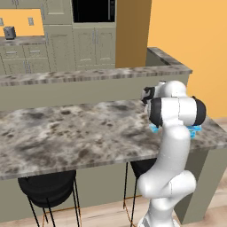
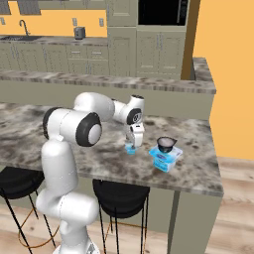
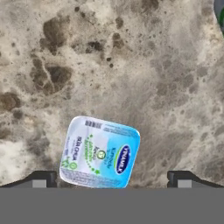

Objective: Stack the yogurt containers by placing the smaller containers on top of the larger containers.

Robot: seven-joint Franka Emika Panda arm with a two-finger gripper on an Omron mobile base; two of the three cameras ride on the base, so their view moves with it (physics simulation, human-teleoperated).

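The desk [image 1: 66, 133] is being viewed from behind the arm at 7 and 5 o'clock; its marble is being overlooked closely from the hand.

The white arm [image 1: 170, 146] rises in front of the marble counter [image 1: 75, 133] at its right end — elbow and dark joints covering much of that corner. Light-blue yogurt containers [image 1: 194, 131] peek out on the counter on both sides of the arm. Under the counter stand two black stools [image 1: 46, 188]. Behind the counter runs a higher ledge [image 1: 88, 75] — beyond it, cabinets [image 1: 88, 44] and a toaster [image 1: 9, 32].
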